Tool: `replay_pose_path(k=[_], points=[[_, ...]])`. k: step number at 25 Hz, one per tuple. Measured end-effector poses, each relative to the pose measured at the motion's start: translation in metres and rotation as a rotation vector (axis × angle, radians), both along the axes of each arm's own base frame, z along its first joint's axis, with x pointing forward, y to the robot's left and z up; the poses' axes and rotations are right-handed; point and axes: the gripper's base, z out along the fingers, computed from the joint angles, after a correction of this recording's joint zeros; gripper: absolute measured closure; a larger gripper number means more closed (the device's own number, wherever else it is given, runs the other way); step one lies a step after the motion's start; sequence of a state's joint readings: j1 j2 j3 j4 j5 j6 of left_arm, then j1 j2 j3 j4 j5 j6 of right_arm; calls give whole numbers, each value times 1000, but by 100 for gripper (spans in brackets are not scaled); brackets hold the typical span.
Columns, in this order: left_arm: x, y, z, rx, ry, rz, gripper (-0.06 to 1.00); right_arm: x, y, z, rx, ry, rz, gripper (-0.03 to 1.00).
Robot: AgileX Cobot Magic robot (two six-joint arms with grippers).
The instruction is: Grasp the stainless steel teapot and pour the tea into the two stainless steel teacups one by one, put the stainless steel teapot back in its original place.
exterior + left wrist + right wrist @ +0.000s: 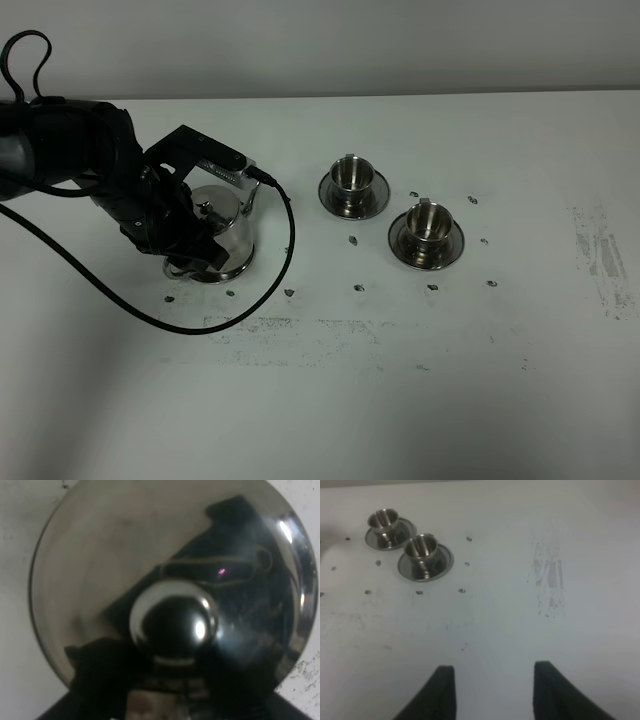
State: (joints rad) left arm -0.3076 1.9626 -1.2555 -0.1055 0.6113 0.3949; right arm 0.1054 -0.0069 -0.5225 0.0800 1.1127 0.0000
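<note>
The stainless steel teapot (230,228) stands on its round saucer (238,270) at the left of the white table. My left gripper (190,250) is down at the pot's near-left side, by the handle; how its jaws stand is hidden by the arm. The left wrist view is filled by the domed lid (100,570) and its knob (175,625). The two stainless steel teacups (351,172) (429,221) sit on saucers right of the pot and appear in the right wrist view (382,520) (422,547). My right gripper (492,690) hovers open over bare table, far from them. The tea is hidden.
A black cable (262,300) loops from the left arm across the table in front of the teapot. Small dark marks dot the white table (450,380) around the cups, and a scuffed grey patch (600,260) lies at the far right.
</note>
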Motion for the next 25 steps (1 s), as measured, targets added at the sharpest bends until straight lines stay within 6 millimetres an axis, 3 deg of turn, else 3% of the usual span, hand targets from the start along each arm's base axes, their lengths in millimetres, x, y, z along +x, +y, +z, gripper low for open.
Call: replay_pose_path(k=[4,14,25], points=[[0,-1,0,-2,-5,-3,77,0,0,0,0,0,0,62],[1,-2,3,-3,-32,-28,76,0,0,0,0,0,0,62],[-7,0,38,-11,-92,-75,76,0,0,0,0,0,0,62]])
